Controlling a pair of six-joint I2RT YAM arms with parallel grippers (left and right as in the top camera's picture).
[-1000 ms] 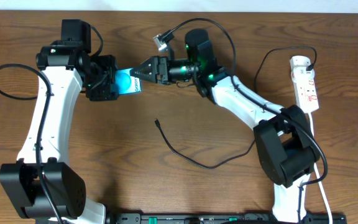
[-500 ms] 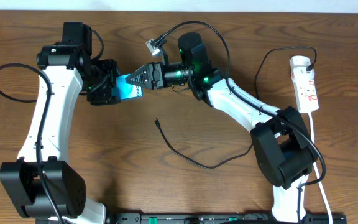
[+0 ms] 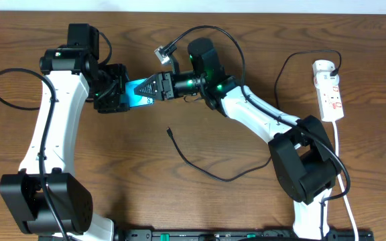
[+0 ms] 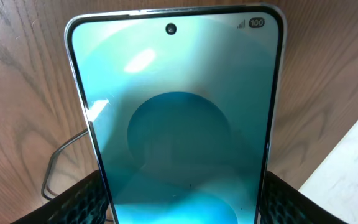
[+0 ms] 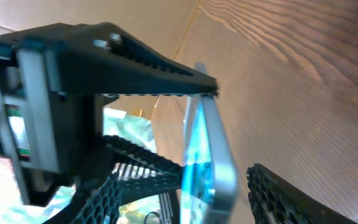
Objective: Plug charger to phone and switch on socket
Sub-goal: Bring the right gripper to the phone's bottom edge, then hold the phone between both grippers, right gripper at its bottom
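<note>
- The phone [image 4: 179,124] is held off the table [image 3: 146,194] by the left gripper [image 3: 127,94]. The gripper is clenched on the phone w/ mesh pads [image 4: 82,200] on both long edges. The screen is lit cyan and faces the left wrist cam.
- The phone's punch-hole end is pointed away from the left gripper, and the port end sticks out of that grip, toward the right gripper.
- The right gripper [image 3: 149,89] is set over the port end w/ jaws parted. In the right wrist view one finger is seen left of the phone's edge and the other right of it. No clamp is seen.
- This is judged to be a handover, w/ the port end to be taken by the right gripper.
- The charger [image 3: 206,175] is held by nothing. Its connector tip [image 3: 169,131] lies on the table, below-right of the phone in the ovhd view, near but apart.
- The socket [image 3: 330,94] lies well apart, far right of the phone, w/ the black cable run to its top end. The switch state can't be told.
- Stage is judged early: plug-in and switching are not yet done.
- Risk: the phone could be dropped or twisted if it is released before the second grip is firm.
</note>
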